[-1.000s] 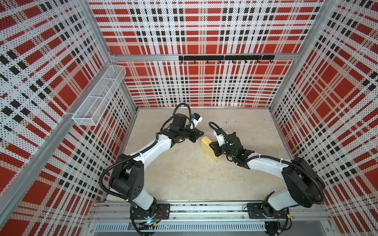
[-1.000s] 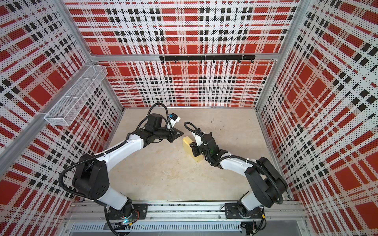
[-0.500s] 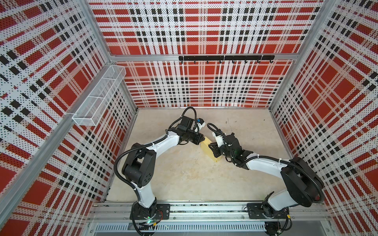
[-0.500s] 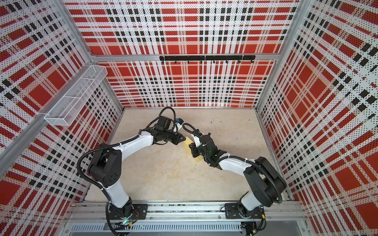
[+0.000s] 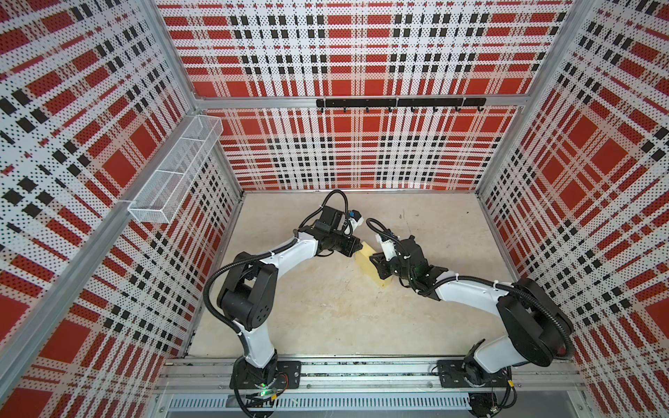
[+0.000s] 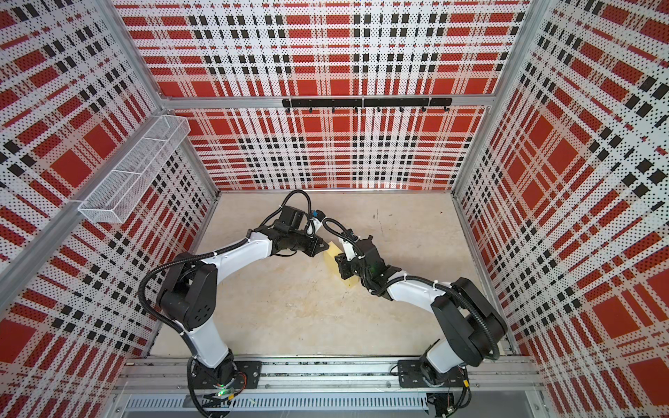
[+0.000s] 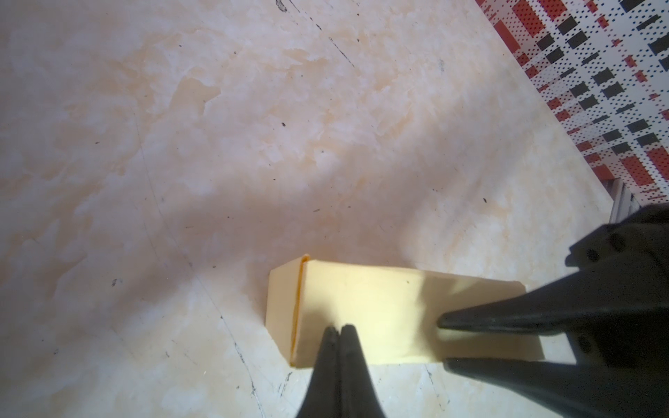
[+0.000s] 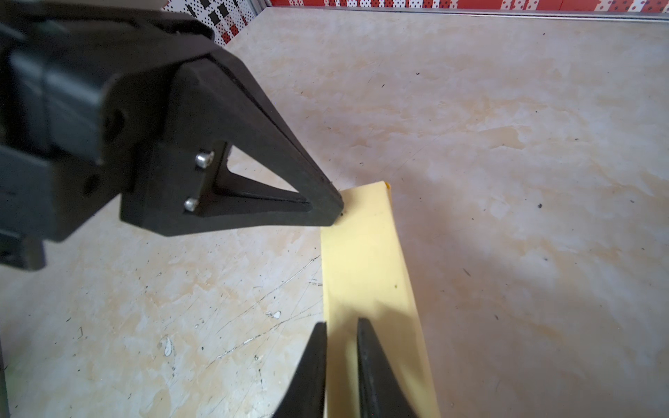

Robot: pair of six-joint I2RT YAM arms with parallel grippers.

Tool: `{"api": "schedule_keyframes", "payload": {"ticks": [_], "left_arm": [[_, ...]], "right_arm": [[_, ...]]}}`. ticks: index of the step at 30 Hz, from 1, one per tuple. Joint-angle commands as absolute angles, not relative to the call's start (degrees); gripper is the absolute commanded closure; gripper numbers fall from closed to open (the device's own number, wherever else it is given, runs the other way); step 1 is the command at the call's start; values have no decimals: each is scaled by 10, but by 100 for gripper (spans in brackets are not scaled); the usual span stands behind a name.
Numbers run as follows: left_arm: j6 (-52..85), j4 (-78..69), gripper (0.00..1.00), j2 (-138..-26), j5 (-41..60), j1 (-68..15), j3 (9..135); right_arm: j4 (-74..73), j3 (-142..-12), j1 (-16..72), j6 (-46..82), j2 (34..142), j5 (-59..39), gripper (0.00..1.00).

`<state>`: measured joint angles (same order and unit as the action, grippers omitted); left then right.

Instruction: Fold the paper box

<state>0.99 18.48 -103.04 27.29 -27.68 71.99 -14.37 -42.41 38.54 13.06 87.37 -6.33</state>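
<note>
So, the paper box lies folded up as a closed, shallow block approx. mid-table. It sits diagonal in both top views, w/ one arm at each end.

The left gripper comes in low from the left side. Its jaws are pressed tight together w/ nothing between them. In the left wrist view it sits over the box's top face, near the end w/ a tucked flap & a thin seam. The right wrist view puts that gripper at the box's far corner: touching or just shy, can't tell.

The right gripper is at the other end, jaws only a narrow gap apart, astride one long edge. One finger is outside the side wall, the other over the top face. Whether it really pinches the card, can't tell.

A wire basket hangs on the left wall & a hook rail on the back wall, both well apart from the box.
</note>
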Motion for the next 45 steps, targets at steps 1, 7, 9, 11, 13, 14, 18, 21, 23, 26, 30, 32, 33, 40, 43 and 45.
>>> {"api": "schedule_keyframes", "payload": {"ticks": [1,7,9,11,13,14,18,21,23,26,30,32,33,40,43,45], "left_arm": [[7,206,100,-1052,240,-273,689],[4,203,100,-1057,233,-275,685],[5,201,100,-1061,233,-275,684],[5,199,100,-1067,231,-275,682],[4,201,100,-1068,229,-275,682],[3,203,100,-1065,227,-275,681],[5,193,100,-1062,229,-273,671],[2,200,100,-1061,226,-274,676],[0,200,100,-1054,224,-275,676],[0,188,100,-1056,226,-275,666],[-2,191,100,-1051,223,-276,667],[0,187,100,-1049,222,-276,664],[1,183,100,-1051,222,-276,662],[0,189,100,-1053,221,-279,669],[0,189,100,-1056,219,-279,667],[-2,192,100,-1051,218,-279,668]], "right_arm": [[-86,-407,390,125,889,-61,81],[-87,-398,390,126,878,-53,81],[-87,-400,389,122,879,-58,81],[-84,-401,390,117,879,-54,81],[-79,-401,389,119,875,-53,81],[-77,-402,390,120,872,-56,81],[-57,-414,390,117,841,-56,76],[-29,-425,389,124,799,-46,74],[-7,-432,389,127,774,-50,74],[13,-427,389,133,746,-53,78],[22,-411,387,148,726,-38,91],[21,-407,387,143,731,-42,97],[19,-404,387,142,734,-39,98],[1,-387,383,147,761,-50,100],[-6,-370,382,155,762,-43,100],[-16,-360,380,161,762,-47,100]]}}
